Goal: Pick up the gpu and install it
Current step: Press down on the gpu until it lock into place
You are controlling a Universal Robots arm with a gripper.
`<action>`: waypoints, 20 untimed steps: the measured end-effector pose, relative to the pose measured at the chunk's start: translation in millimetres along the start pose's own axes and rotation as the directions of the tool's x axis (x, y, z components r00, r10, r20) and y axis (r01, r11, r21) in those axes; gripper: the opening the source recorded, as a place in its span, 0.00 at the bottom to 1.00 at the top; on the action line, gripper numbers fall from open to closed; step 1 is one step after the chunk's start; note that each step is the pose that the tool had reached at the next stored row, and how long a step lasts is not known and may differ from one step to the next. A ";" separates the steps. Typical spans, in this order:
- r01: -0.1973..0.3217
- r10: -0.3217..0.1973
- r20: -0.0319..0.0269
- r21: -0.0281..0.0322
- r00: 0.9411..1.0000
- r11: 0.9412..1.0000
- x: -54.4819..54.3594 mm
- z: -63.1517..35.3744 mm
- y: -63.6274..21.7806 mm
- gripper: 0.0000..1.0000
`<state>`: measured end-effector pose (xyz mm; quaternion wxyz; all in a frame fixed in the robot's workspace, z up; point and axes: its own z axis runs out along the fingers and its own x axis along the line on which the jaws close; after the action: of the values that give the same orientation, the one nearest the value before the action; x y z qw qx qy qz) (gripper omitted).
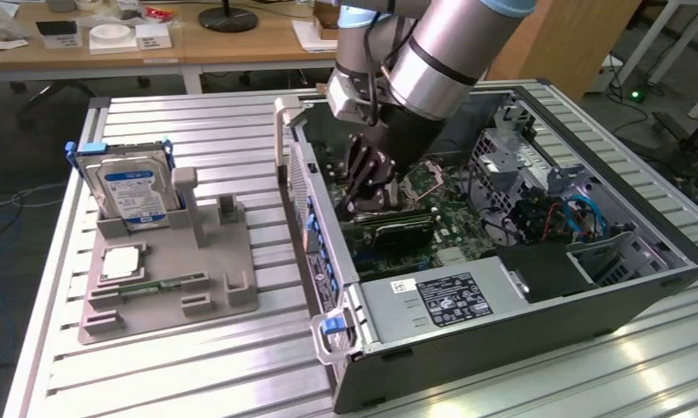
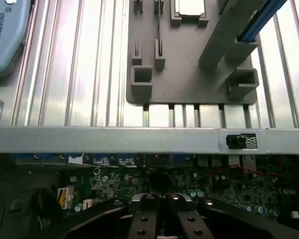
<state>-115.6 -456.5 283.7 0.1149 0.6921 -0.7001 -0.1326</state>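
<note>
We see the slatted metal worktop [image 1: 209, 366] carrying an open computer case [image 1: 523, 313] at the exterior view's right, its side panel off. Inside lie the green motherboard [image 1: 442, 218], a power supply [image 1: 448, 300] at five o'clock of the board, and drive cages with blue cables [image 1: 581, 218] at three o'clock. At nine o'clock of the case, just beside its wall, sits a grey fixture tray [image 1: 168, 287] holding an upright silver hard drive [image 1: 133, 192], a square chip [image 1: 122, 261] and a narrow memory stick [image 1: 163, 285].

The tool [image 1: 361, 196] reaches down inside the case, fingers [image 2: 147, 219] pressed together over the board, the case wall close at nine o'clock.

The gpu [image 1: 397, 228] lies low on the motherboard below the tool, its long axis running roughly eight to two o'clock; we cannot tell whether the tool touches it.
</note>
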 end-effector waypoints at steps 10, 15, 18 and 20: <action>0.004 -0.004 0.003 -0.022 1.000 1.000 -10.7 0.8 -4.4 0.11; 0.004 -0.004 0.004 -0.023 1.000 1.000 -11.3 1.3 -3.2 0.11; 0.004 -0.004 0.003 -0.023 1.000 1.000 -11.7 1.6 -2.3 0.11; 0.004 -0.004 0.004 -0.023 1.000 1.000 -11.7 1.9 -1.6 0.11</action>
<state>-114.5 -444.8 281.6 0.1213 0.6920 -0.6973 -0.1422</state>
